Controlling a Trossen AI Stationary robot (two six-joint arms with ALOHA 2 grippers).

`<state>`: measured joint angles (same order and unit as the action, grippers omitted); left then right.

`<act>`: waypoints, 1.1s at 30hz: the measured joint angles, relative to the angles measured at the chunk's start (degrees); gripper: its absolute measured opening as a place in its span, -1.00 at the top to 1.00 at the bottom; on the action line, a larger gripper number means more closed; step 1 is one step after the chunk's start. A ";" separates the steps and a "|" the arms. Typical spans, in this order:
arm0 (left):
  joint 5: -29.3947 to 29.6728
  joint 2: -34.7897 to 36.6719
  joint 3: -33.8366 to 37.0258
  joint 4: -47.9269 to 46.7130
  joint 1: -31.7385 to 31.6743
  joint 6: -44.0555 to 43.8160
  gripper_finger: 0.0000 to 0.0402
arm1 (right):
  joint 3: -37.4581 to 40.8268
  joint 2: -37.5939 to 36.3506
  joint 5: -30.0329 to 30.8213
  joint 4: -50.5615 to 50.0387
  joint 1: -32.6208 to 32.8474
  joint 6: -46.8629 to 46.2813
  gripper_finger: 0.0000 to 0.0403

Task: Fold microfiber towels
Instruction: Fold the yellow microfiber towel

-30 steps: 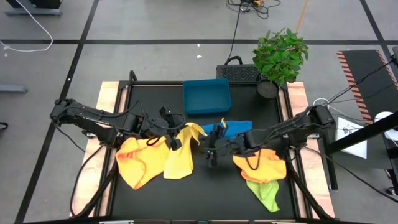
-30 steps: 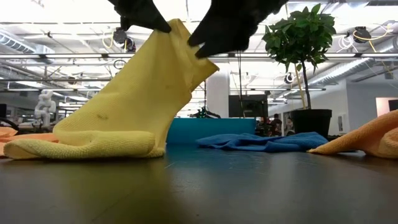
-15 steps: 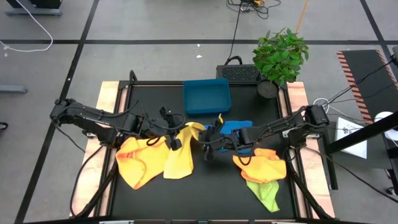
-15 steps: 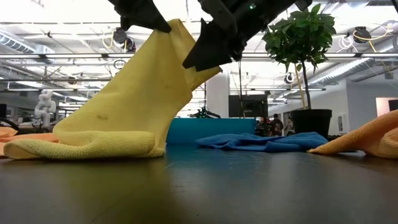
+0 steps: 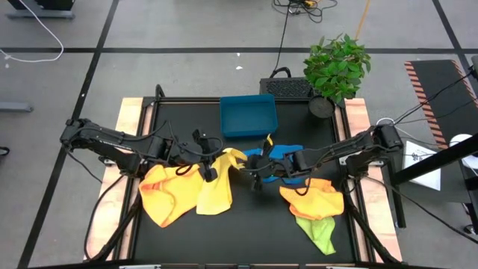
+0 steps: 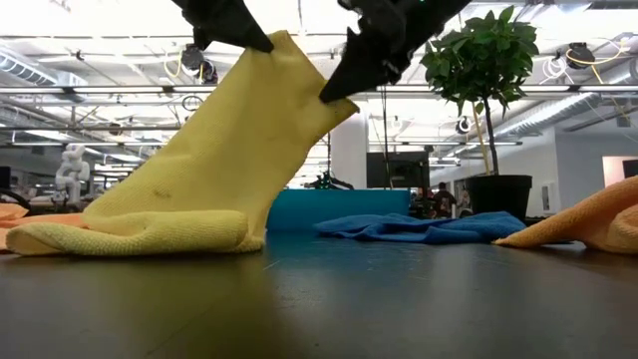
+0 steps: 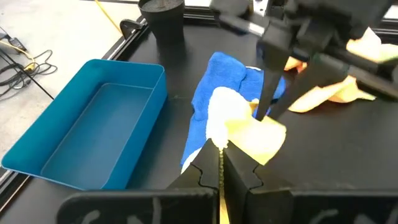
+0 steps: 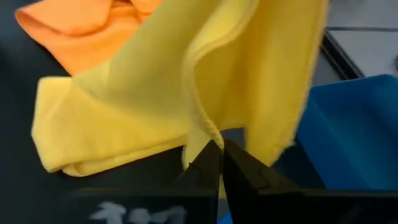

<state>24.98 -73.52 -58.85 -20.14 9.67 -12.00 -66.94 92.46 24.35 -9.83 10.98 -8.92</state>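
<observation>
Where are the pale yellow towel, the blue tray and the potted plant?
pale yellow towel [image 6: 199, 170]: low view, middle of the raised cloth.
blue tray [image 5: 249, 117]: high view, bare floor inside the tray.
potted plant [image 5: 336, 66]: high view, middle of the leaves.

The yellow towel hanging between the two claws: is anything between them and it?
Nothing visible. The left gripper and right gripper are both shut on the yellow towel's raised edge, its lower part resting on the table.
</observation>
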 joint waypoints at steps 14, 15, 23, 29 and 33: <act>-3.96 0.00 0.00 0.30 3.15 0.68 0.99 | 0.00 -2.80 5.67 -7.43 1.45 -4.79 1.00; -3.94 0.00 0.00 0.31 3.61 0.59 0.99 | 0.00 -2.77 5.71 -7.74 1.65 -5.39 1.00; -3.54 0.00 0.00 1.68 6.37 0.28 0.98 | 0.00 -2.77 9.82 -6.91 2.26 -7.56 0.97; -3.95 -0.01 0.00 4.19 7.43 0.70 0.99 | 0.00 -2.77 10.08 -2.62 2.26 -4.98 0.78; -3.96 -0.02 0.00 4.24 7.50 0.77 0.99 | 0.00 -2.77 10.04 -0.77 2.26 -3.17 0.58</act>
<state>21.02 -73.54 -58.85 -15.90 17.17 -11.22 -66.94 89.69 34.39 -10.60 13.23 -12.09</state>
